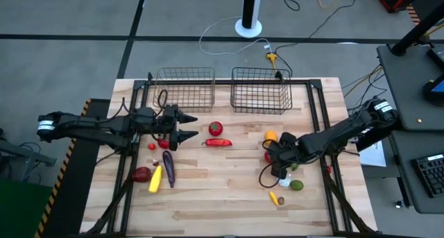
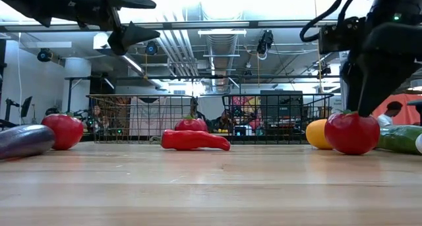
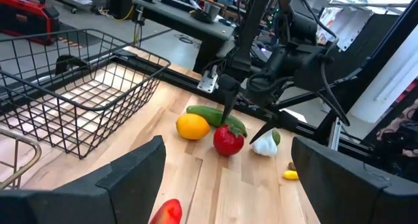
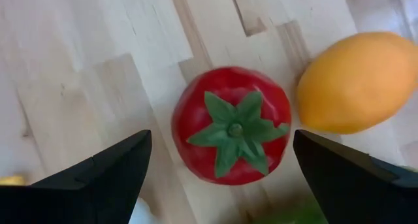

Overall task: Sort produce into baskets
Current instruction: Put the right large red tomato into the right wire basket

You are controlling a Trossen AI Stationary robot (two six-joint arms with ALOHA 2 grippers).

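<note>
Right gripper [image 4: 219, 168] fingers straddle tomato [image 4: 231, 125] (apparently untouched)

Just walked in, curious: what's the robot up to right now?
Right hand open, straddling a red tomato, not gripping. Left hand open, raised, empty. Both baskets look empty. Orange close beside the tomato.

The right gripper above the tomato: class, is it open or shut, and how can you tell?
Open. The right gripper has its fingers spread either side of the tomato, with bare table visible between them.

wooden table [image 1: 229, 203], produce [image 1: 218, 143], baskets [image 1: 260, 91]
</note>
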